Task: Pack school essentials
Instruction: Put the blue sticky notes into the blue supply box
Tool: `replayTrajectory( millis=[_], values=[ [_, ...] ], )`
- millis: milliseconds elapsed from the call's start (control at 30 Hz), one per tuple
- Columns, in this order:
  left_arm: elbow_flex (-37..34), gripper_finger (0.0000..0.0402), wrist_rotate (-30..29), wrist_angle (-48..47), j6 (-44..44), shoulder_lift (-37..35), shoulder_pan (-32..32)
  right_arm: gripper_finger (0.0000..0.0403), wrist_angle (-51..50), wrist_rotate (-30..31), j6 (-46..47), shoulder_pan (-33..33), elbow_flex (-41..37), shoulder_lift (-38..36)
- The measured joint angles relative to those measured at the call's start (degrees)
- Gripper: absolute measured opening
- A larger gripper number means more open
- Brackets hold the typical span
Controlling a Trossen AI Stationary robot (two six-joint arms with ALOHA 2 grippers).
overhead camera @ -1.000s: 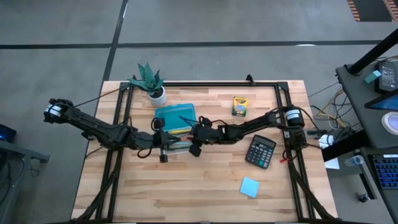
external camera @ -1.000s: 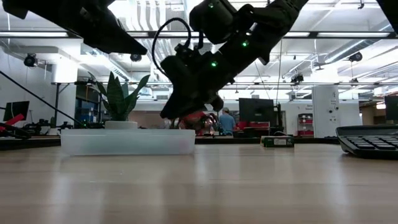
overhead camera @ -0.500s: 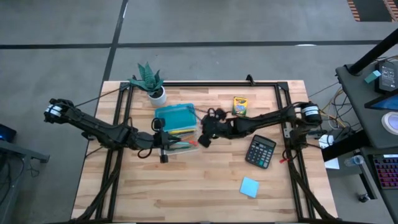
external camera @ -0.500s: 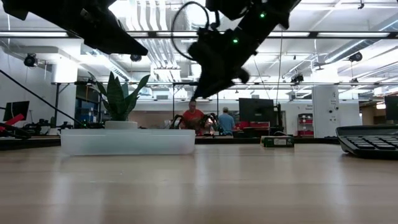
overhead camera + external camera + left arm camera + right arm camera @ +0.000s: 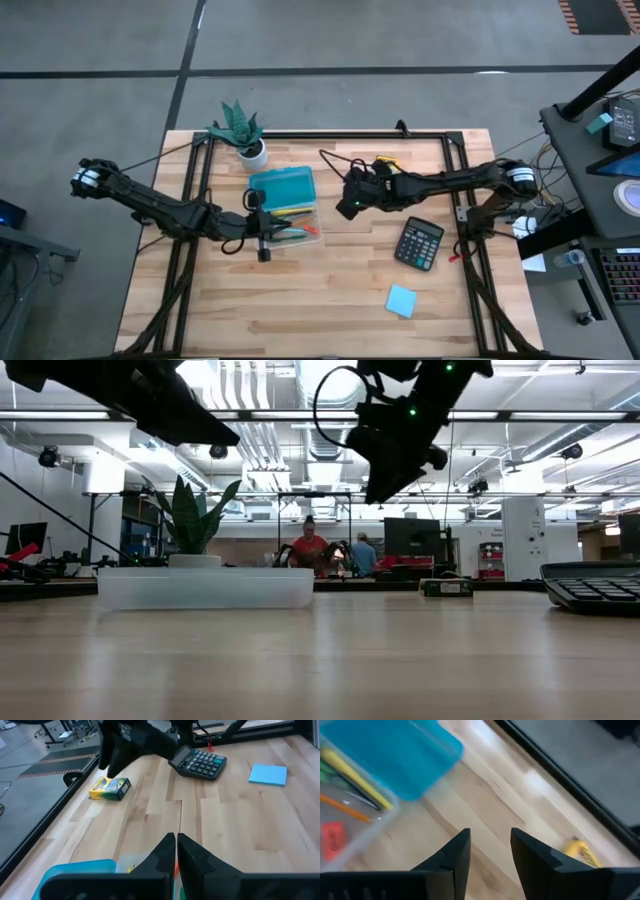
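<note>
A clear box (image 5: 291, 229) with a teal lid (image 5: 283, 185) lying flat behind it holds pencils (image 5: 355, 790), pens and a red piece (image 5: 332, 837). My left gripper (image 5: 176, 842) is shut in the air above the box. My right gripper (image 5: 490, 845) is open in the air (image 5: 350, 205), between the box and the yellow-green crayon box (image 5: 110, 788), which lies flat on the table. The arm covers most of the crayon box in the high view (image 5: 388, 160). The blue sticky pad (image 5: 401, 300) lies flat toward the near right. I cannot pick out the scissors. My left gripper is shut well above the clear box, coming in level from the table's left. It does not touch the box. My right gripper touches nothing.
A dark calculator (image 5: 418, 243) lies right of centre, near the right arm. A small potted plant (image 5: 240, 130) stands at the far left, behind the lid. Black frame rails run along the table's far, left and right sides. People stand in the room beyond the table.
My right gripper has risen from over the clear box and moved toward the table's right and far side, toward the crayon box. The box and my left gripper have stayed where they were.
</note>
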Motion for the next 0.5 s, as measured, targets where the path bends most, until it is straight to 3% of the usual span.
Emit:
replayTrajectory(
  millis=[300,500],
  values=[
    [0.02,0.0,-0.02,5.48,1.09,0.0,0.13,0.0078,-17.75,-0.41,8.66,0.59,-1.87,-5.21],
    [-0.02,0.0,-1.42,11.7,7.34,0.0,0.28,0.0068,-21.76,-16.01,13.19,3.31,-6.38,-10.81]
  ],
)
